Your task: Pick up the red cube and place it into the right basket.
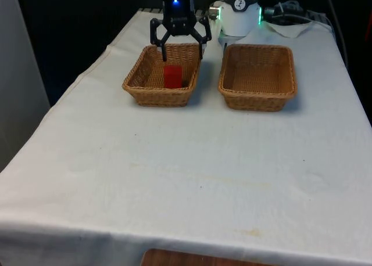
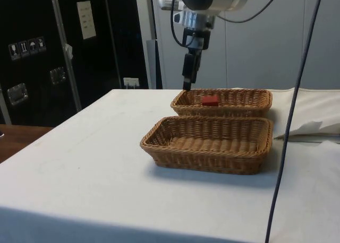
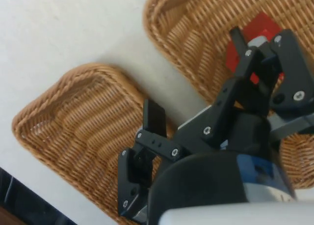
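Observation:
A red cube (image 1: 172, 76) lies in the wicker basket (image 1: 160, 97) on the front view's left. The basket (image 1: 258, 100) on the front view's right holds nothing. My gripper (image 1: 182, 57) hangs open above the near end of the left basket, a little in front of and above the cube, with nothing between its fingers. From the side, the gripper (image 2: 187, 84) points down just over the far basket (image 2: 223, 110), where the cube (image 2: 210, 100) rests; the near basket (image 2: 207, 158) is bare inside. In the wrist view the cube (image 3: 262, 26) shows past one finger (image 3: 238, 38), inside its basket (image 3: 196, 33).
The robot's white base (image 1: 240, 13) stands just behind the baskets, with cables and crumpled cloth (image 1: 290, 23) to its right. A cable (image 2: 292, 121) hangs across the side view. White cloth stretches in front of the baskets to the table's near edge.

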